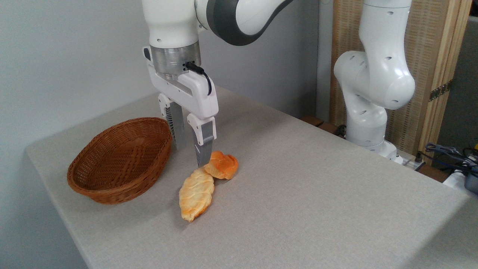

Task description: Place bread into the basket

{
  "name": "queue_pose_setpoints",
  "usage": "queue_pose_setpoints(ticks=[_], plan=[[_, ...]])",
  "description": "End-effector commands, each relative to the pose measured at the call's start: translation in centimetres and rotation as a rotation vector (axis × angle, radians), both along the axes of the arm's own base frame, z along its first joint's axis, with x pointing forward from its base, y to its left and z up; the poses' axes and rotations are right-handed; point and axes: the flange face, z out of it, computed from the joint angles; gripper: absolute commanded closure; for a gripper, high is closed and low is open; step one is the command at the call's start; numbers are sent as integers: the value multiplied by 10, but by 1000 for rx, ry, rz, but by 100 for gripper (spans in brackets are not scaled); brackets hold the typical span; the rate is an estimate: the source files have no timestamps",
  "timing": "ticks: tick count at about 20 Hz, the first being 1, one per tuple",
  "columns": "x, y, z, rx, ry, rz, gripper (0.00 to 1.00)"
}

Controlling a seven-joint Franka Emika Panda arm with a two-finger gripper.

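Where the grey cloth-covered table [298, 194] runs toward its left end, the basket [121, 158] sits empty, an oval of brown wicker with sloping sides. Just right of the basket hangs the gripper [191, 157], pointing straight down, its two fingers set wide apart and gripping nothing; the nearer fingertip comes down at the left edge of the bread [222, 165]. That small deep-orange bun lies on the table right of the basket, touching the far end of the pale-yellow loaf [196, 194], which stretches toward the camera. Well right of the basket, beyond the table's edge, stands the arm's white base [369, 93].
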Motion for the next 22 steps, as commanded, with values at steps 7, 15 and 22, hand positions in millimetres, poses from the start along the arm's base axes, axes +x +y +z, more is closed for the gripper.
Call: queue_pose_setpoints(ticks=[7, 15, 22], plan=[[2, 7, 2, -16, -6, 8, 0], [2, 7, 2, -16, -6, 8, 0], [2, 4, 0, -14, 0, 7, 0]])
